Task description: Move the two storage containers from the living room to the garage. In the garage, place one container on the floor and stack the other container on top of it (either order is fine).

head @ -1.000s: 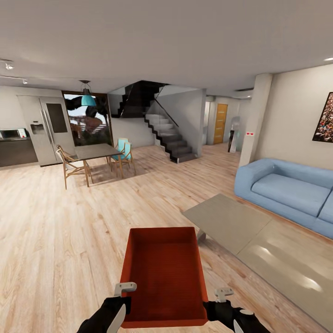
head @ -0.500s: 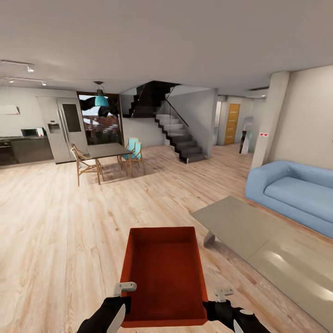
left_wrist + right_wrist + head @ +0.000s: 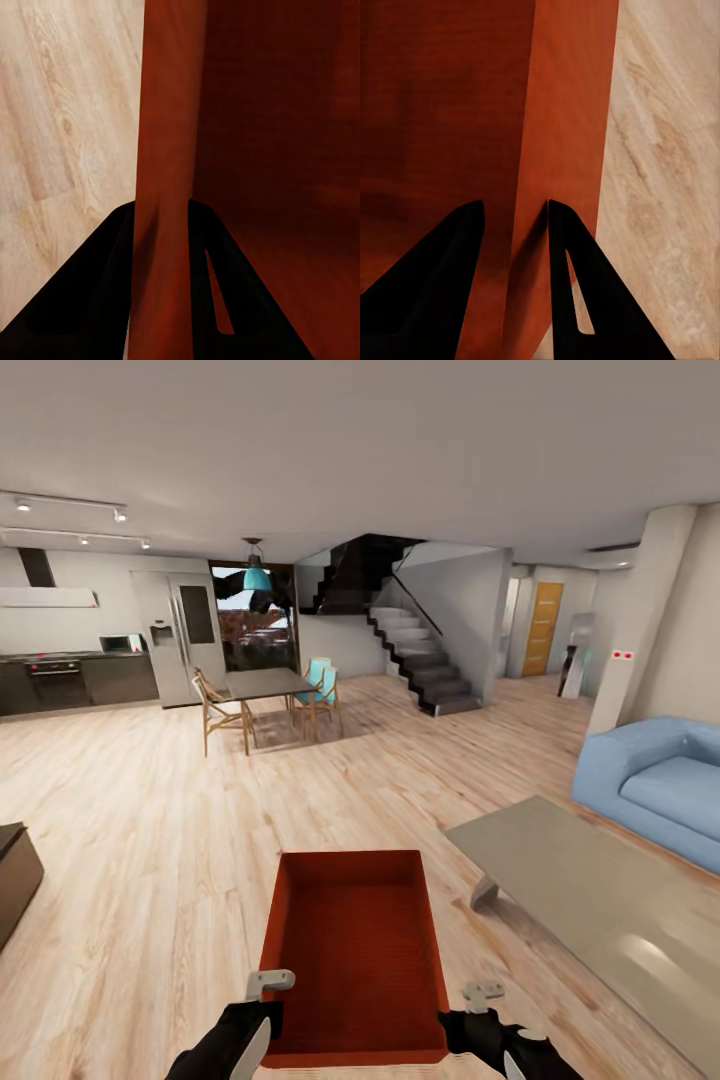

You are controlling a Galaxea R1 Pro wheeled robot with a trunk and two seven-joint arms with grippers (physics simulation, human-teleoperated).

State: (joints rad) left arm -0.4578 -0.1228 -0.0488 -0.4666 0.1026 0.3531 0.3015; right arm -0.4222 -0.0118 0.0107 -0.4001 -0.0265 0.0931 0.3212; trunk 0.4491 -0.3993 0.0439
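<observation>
i'm looking across the living room (image 3: 150, 830) from the head camera, and i place everything by the orange-red container (image 3: 355, 955) that i carry low in front of me, over the light wood planks. far off beyond its left side stands a dark kitchen counter (image 3: 60, 682) with a grey fridge (image 3: 185, 640) next to it. nearer the container's left, at the picture's edge, sits the corner of a dark low cabinet (image 3: 15, 875). beyond the container's far wall i see a dining table (image 3: 262, 685) with wooden chairs, then a dark staircase (image 3: 420, 660) further right. just to the container's right lies a low grey tabletop (image 3: 590, 900), and past that a blue sofa (image 3: 665, 785), with an orange door (image 3: 543, 628) in the far hallway.

my left gripper (image 3: 161, 225) has its black fingers (image 3: 97, 285) pressed on either side of the container's (image 3: 255, 150) left wall, one outside, one inside. my right gripper (image 3: 514, 225) has its fingers on either side of the right wall (image 3: 562, 135), set wider apart, with a gap between the inner one and the thin panel. the container hangs level between the two, open side up.
</observation>
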